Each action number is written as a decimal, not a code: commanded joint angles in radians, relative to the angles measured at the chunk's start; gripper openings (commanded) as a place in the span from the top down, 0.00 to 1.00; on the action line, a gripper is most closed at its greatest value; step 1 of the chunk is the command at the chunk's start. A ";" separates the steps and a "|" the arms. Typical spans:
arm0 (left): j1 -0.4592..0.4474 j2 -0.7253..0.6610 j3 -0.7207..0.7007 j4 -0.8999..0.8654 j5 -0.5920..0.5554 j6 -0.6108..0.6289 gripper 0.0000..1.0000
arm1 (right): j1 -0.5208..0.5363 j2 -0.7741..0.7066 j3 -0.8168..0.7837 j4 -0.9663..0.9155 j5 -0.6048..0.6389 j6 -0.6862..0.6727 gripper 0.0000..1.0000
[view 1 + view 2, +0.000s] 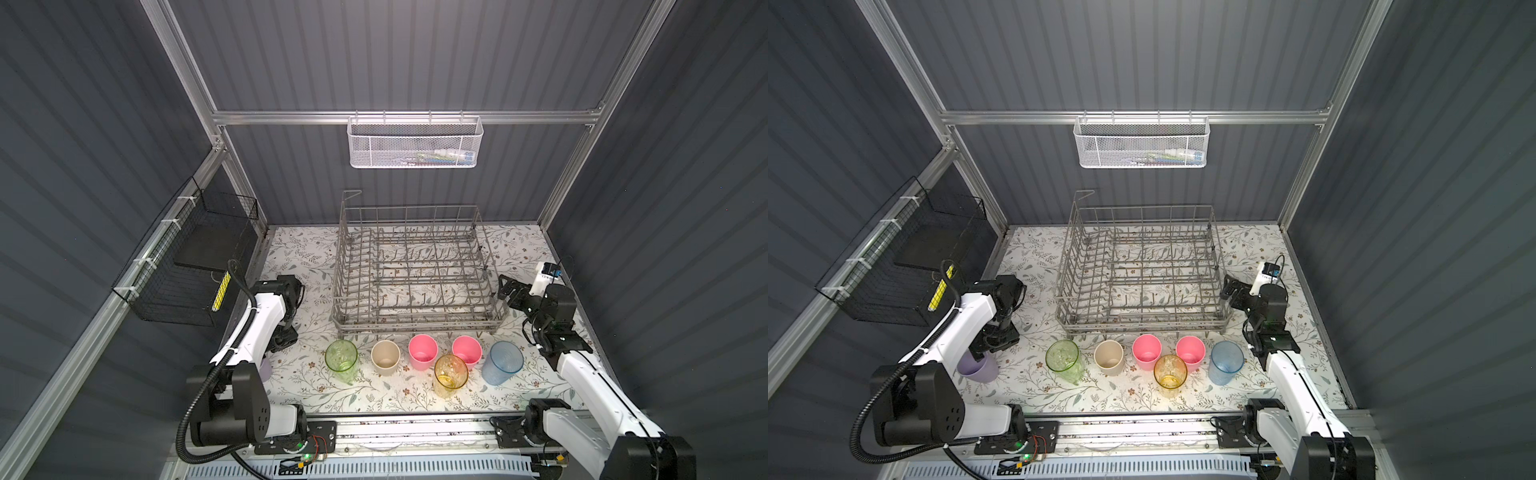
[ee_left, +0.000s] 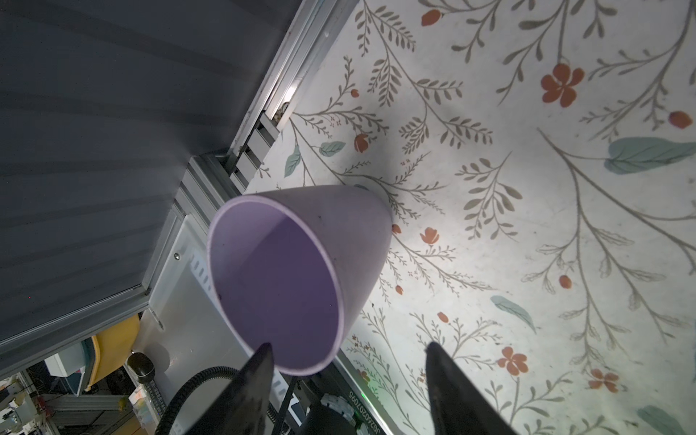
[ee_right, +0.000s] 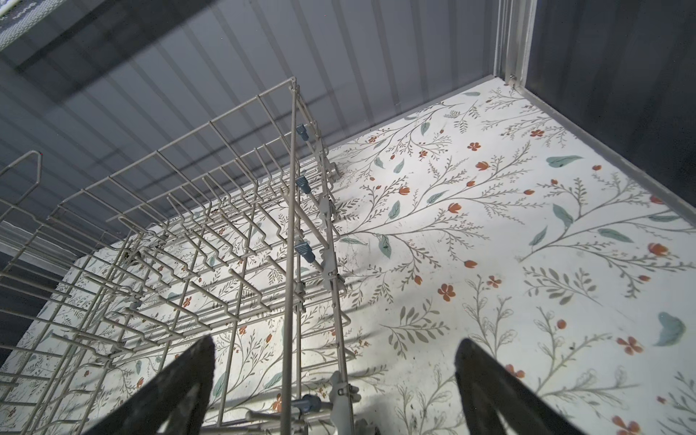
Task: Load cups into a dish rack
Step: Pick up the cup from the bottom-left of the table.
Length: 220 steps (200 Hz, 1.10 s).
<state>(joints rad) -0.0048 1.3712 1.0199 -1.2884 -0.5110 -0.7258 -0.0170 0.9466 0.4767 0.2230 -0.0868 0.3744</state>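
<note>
The grey wire dish rack (image 1: pixel 415 322) stands at the back middle of the floral table with nothing in it. Before it, upright in a row, stand green (image 1: pixel 341 358), beige (image 1: pixel 385 356), two pink (image 1: pixel 423 351) (image 1: pixel 467 351) and blue (image 1: pixel 503 365) cups, with the amber cup (image 1: pixel 451 374) slightly nearer. The lavender cup (image 1: pixel 980 368) stands alone at the left, half under my left arm. My left gripper (image 2: pixel 348 354) hangs open over its far right rim, one finger (image 2: pixel 260 365) above the cup's mouth (image 2: pixel 278 278), the other outside. My right gripper (image 1: pixel 503 286) is open beside the rack's right side (image 3: pixel 293 226), holding nothing.
A white mesh basket (image 1: pixel 415 143) hangs on the back rail. A black wire basket (image 1: pixel 187 270) hangs on the left wall. The aluminium frame and left wall (image 2: pixel 211 177) run close to the left of the lavender cup. The arm bases' rail (image 1: pixel 415 432) borders the front edge.
</note>
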 commanded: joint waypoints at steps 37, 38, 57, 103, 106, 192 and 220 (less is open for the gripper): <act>0.017 0.003 -0.038 0.038 0.008 -0.004 0.39 | -0.006 0.000 -0.013 0.019 -0.008 -0.005 0.01; 0.018 0.003 -0.039 0.038 0.007 -0.004 0.39 | -0.006 0.000 -0.013 0.019 -0.008 -0.005 0.01; 0.024 0.006 -0.044 0.047 0.014 -0.006 0.39 | -0.006 -0.002 -0.014 0.021 -0.008 -0.003 0.01; 0.050 0.013 -0.036 0.077 0.014 0.024 0.42 | -0.006 -0.012 -0.017 0.016 -0.013 -0.002 0.01; 0.052 0.014 -0.036 0.079 0.014 0.025 0.42 | -0.006 -0.012 -0.018 0.016 -0.013 -0.002 0.01; 0.072 0.044 -0.066 0.144 0.034 0.061 0.52 | -0.006 -0.026 -0.020 0.007 -0.016 0.000 0.01; 0.075 0.039 -0.074 0.153 0.040 0.062 0.57 | -0.007 -0.026 -0.019 0.007 -0.014 -0.002 0.01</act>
<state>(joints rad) 0.0582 1.4071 0.9577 -1.1427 -0.4850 -0.6636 -0.0200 0.9340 0.4652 0.2218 -0.0910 0.3748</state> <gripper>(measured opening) 0.451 0.990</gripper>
